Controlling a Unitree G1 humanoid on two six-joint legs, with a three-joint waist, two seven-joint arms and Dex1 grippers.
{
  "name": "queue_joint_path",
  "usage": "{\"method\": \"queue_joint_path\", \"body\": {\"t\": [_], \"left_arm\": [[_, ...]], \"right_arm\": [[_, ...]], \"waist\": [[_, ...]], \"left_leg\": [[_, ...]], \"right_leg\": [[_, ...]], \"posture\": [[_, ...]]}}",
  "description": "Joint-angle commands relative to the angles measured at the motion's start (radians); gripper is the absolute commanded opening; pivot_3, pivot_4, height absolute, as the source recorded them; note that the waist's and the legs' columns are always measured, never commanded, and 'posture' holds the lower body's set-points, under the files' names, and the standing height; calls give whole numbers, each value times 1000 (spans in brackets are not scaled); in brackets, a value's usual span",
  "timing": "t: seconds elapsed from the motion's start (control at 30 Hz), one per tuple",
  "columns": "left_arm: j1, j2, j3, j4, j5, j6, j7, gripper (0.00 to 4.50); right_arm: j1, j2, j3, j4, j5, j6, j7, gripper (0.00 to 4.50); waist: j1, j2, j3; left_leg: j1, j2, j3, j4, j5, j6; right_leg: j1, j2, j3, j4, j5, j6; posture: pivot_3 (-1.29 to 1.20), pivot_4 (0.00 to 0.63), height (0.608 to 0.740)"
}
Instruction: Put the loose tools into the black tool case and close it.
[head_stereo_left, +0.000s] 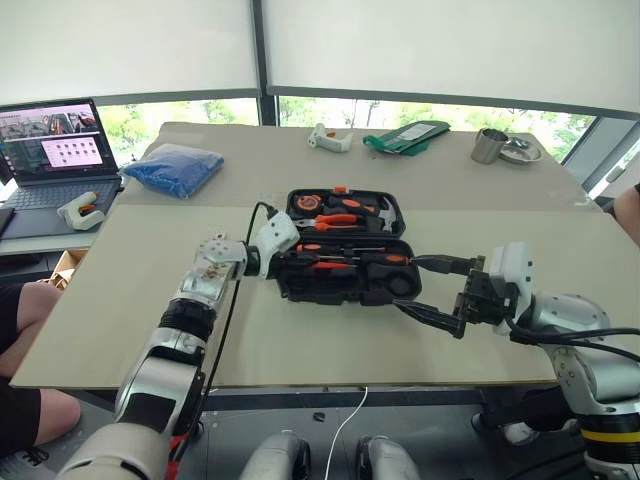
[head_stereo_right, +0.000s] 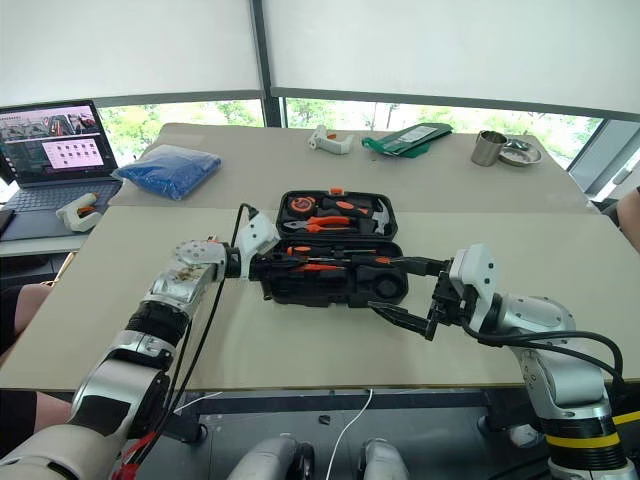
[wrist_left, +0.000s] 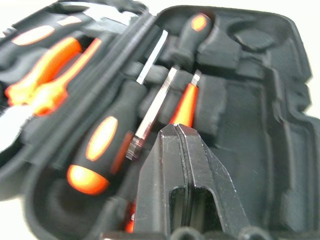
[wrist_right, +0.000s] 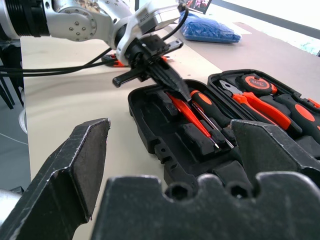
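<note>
On the beige table the black moulded-plastic tool case lies open: rigid, light, best closed by its lid edge. Slim orange-and-black screwdrivers sit in its recesses, hard and slippery. Left gripper, jaws together, empty, hovers over them; right gripper, jaws apart, waits beside the case.

I work in an office-like lab: pale worktables under big blinded windows, an open laptop far left, a person's knee beside me.
</note>
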Motion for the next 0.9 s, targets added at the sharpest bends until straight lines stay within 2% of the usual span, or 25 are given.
{"method": "queue_joint_path", "body": {"t": [0.03, 0.37, 0.9], "left_arm": [[-35, -17, -18, 31, 31, -2, 51, 10], [-55, -1, -93, 42, 75, 76, -33, 10], [-34, 9, -121, 52, 76, 207, -79, 10]], "right_arm": [[-14, -1, -15, -19, 7, -4, -4, 4500], [-23, 0, -15, -22, 7, 5, -13, 4500], [-13, -1, -17, -24, 11, 10, -22, 4500]], "waist": [[-1, 0, 0], [-2, 0, 0], [-4, 1, 0]], "left_leg": [[0, 0, 0, 0, 0, 0], [0, 0, 0, 0, 0, 0], [0, 1, 0, 0, 0, 0]], "right_leg": [[0, 0, 0, 0, 0, 0], [0, 0, 0, 0, 0, 0], [1, 0, 0, 0, 0, 0]], "posture": [[0, 150, 740], [0, 150, 740], [0, 150, 740]]}}
